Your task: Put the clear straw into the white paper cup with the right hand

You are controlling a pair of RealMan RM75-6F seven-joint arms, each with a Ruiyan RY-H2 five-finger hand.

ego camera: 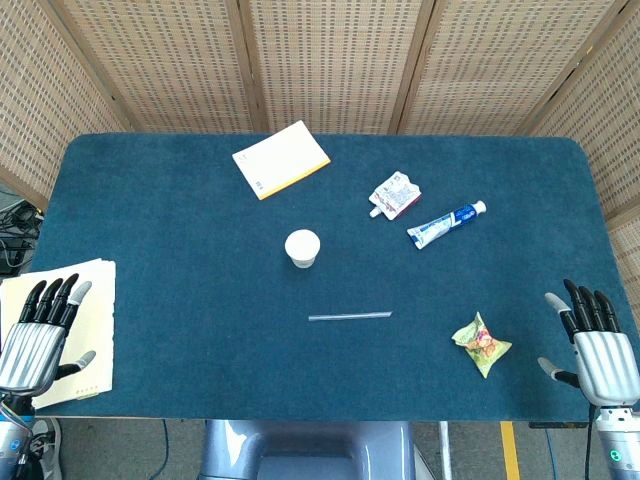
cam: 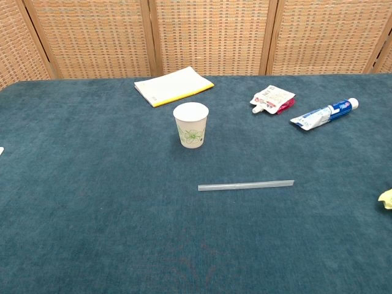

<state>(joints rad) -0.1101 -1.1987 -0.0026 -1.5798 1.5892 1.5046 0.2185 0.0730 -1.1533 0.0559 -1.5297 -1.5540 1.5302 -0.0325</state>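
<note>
The clear straw (ego camera: 350, 316) (cam: 245, 185) lies flat on the blue table cover, near the middle and a little toward the front. The white paper cup (ego camera: 302, 247) (cam: 191, 124) stands upright just behind it, slightly to the left, with a green flower print on its side. My right hand (ego camera: 597, 345) hovers at the table's front right corner, fingers spread and holding nothing, well to the right of the straw. My left hand (ego camera: 40, 330) sits open at the front left edge, over a cream paper pad. Neither hand shows in the chest view.
A yellow-edged notepad (ego camera: 281, 159) (cam: 174, 86) lies at the back. A red-and-white pouch (ego camera: 395, 194) (cam: 272, 98) and a toothpaste tube (ego camera: 446, 224) (cam: 324, 113) lie back right. A yellow-green snack wrapper (ego camera: 481, 343) sits between the straw and my right hand. A cream pad (ego camera: 95, 300) lies front left.
</note>
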